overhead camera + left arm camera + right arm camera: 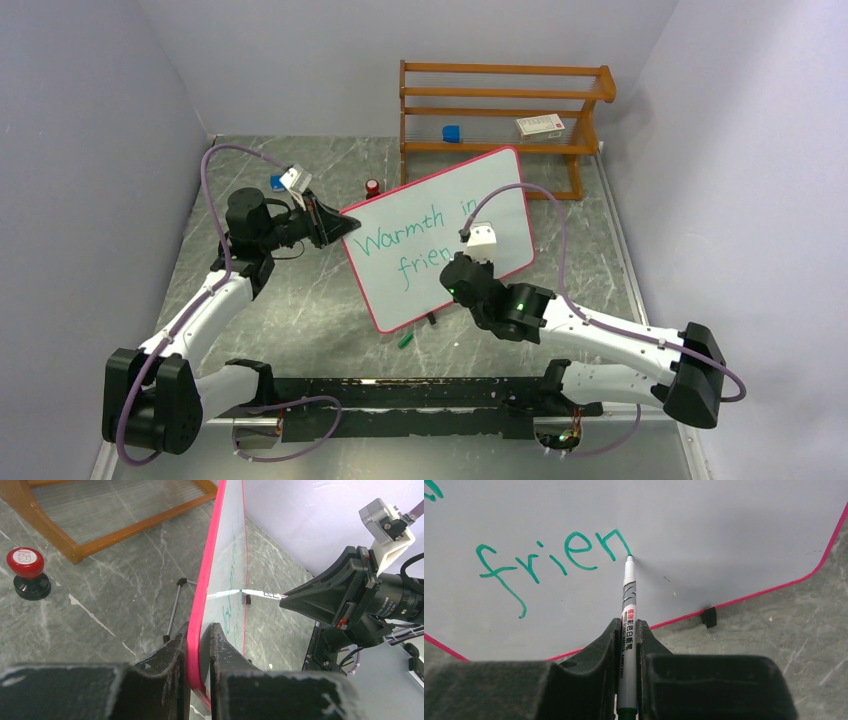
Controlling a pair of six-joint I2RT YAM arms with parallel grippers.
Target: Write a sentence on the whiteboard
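Note:
The whiteboard (440, 235) stands tilted on the table, white with a pink-red frame, and carries green writing "Warmth in" over "frien". My left gripper (330, 225) is shut on the board's left edge; in the left wrist view the pink frame (200, 630) runs between the fingers. A grey whiteboard marker (628, 615) is clamped in my right gripper (626, 627), which is shut on it. The marker's tip (629, 557) touches the board at the end of the last "n". In the top view my right gripper (465, 268) sits in front of the board's lower right part.
A wooden rack (500, 110) stands at the back with a blue block (451, 133) and a white box (540, 125) on it. A red-topped stamp (372, 187) sits behind the board, a green marker cap (405, 340) in front. Grey walls enclose both sides.

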